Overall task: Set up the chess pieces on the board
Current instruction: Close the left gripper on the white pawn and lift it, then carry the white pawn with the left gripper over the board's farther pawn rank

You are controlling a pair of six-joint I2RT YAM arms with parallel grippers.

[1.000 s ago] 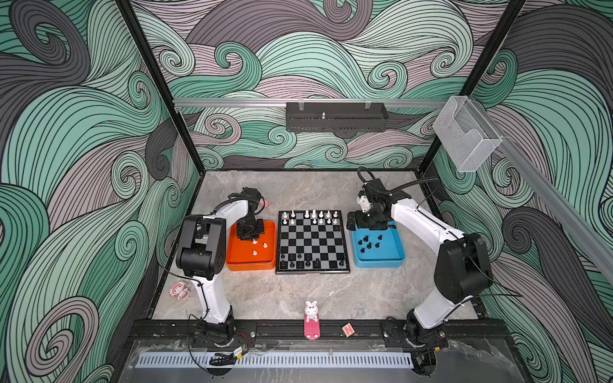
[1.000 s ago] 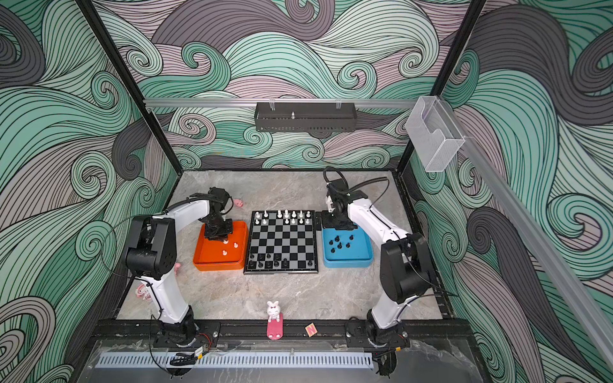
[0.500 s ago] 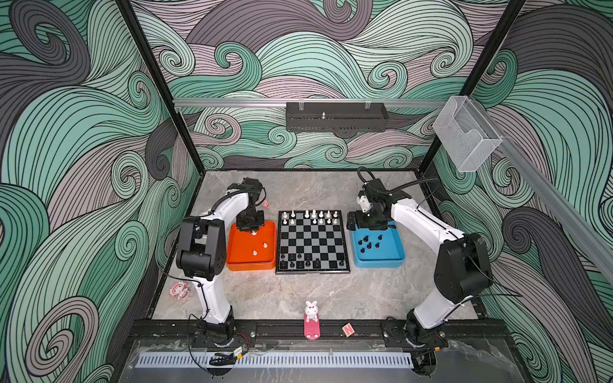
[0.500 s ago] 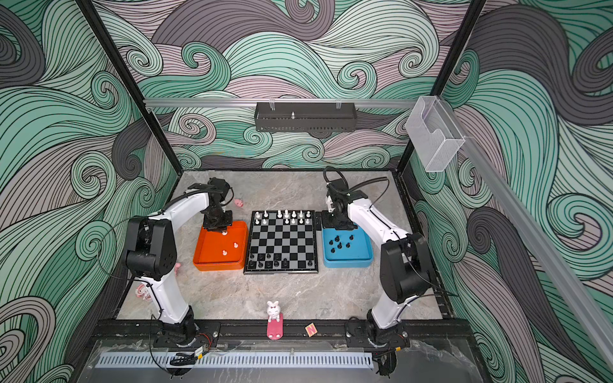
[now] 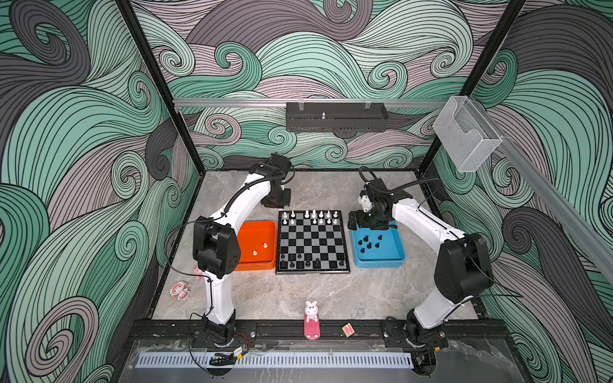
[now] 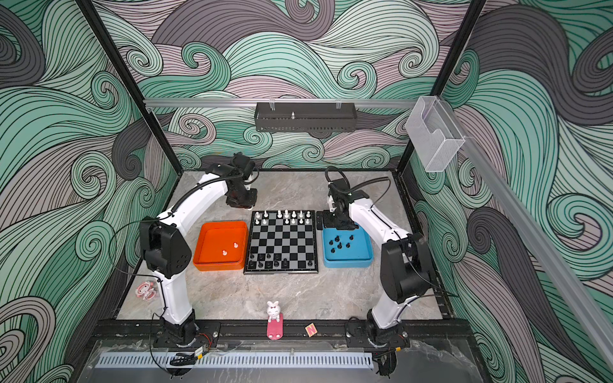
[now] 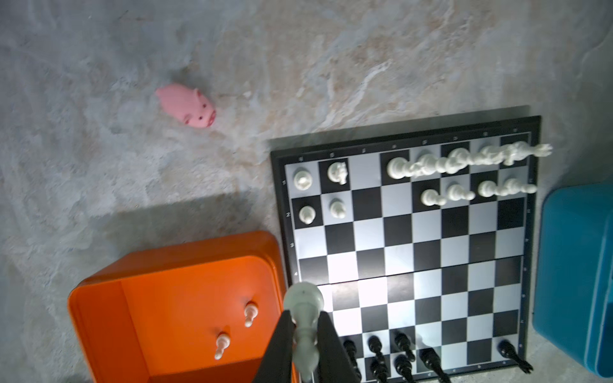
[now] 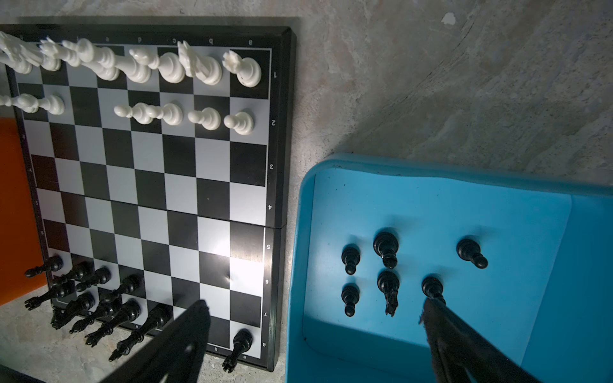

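Note:
The board (image 5: 311, 246) lies in the middle of the table, between an orange tray (image 5: 255, 265) and a blue tray (image 5: 378, 263). White chess pieces (image 5: 313, 215) fill much of its two far rows, and black pieces (image 5: 298, 262) stand on its near rows. My left gripper (image 7: 305, 316) is shut on a white piece (image 7: 304, 303) and hangs in both top views (image 5: 277, 199) just behind the board's far left corner. Two white pawns (image 7: 250, 313) lie in the orange tray (image 7: 182, 252). My right gripper (image 8: 318, 303) is open over the blue tray's (image 8: 464, 205) far corner, above several black pieces (image 8: 386, 247).
A pink pig toy (image 7: 187, 104) lies on the table behind the orange tray. A pink figurine (image 5: 179, 290) sits near the left arm's base. A white bunny (image 5: 311, 310) on a pink stand and a small lettered block (image 5: 347, 329) are at the front edge.
My left gripper has risen from the orange tray and moved back toward the board's far left corner, with the white piece in it. The right arm has not moved.

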